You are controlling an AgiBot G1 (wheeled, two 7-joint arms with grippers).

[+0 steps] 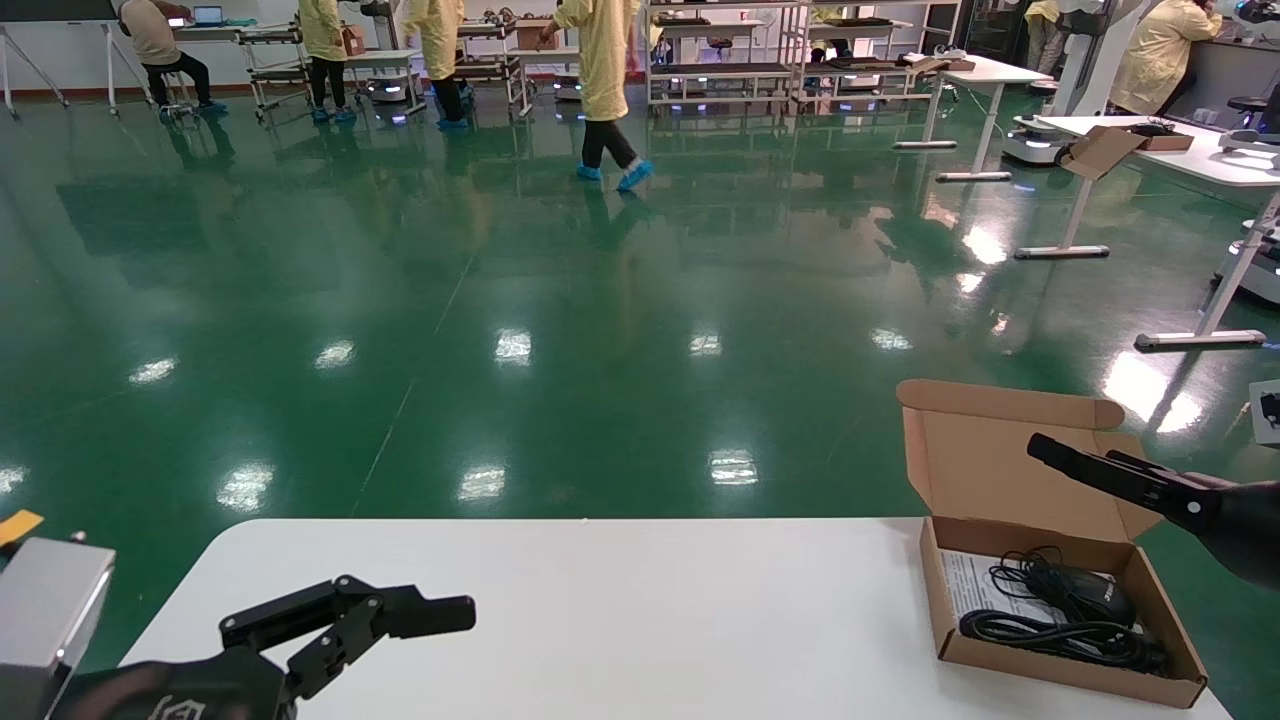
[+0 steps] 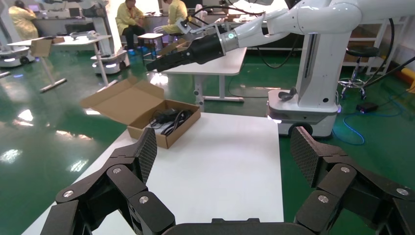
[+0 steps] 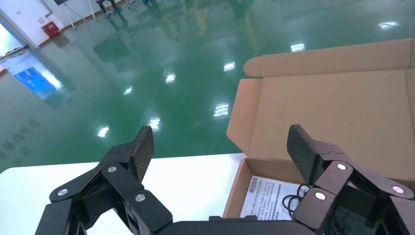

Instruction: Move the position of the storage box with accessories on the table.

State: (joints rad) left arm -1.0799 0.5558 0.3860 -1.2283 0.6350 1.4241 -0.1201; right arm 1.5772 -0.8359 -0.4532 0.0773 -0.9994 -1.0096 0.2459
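Observation:
The storage box point(image 1: 1060, 675), brown cardboard with its lid standing open, sits at the far right corner of the white table point(image 1: 620, 620). Inside lie a black mouse point(image 1: 1090, 595), a coiled black cable point(image 1: 1060, 635) and a white printed sheet point(image 1: 965, 585). My right gripper point(image 1: 1075, 455) is open and empty, held above the box in front of the raised lid. In the right wrist view this gripper point(image 3: 220, 147) faces the box's lid point(image 3: 333, 107), with part of the sheet point(image 3: 271, 196) below. My left gripper point(image 1: 350, 612) is open and empty, high over the table's near left corner. The left wrist view shows the box point(image 2: 183, 125) far off.
The box stands close to the table's right edge and far edge. Green floor lies beyond the table. Other white tables point(image 1: 1180, 150) stand at the far right, and people in yellow coats point(image 1: 600, 60) move at the back.

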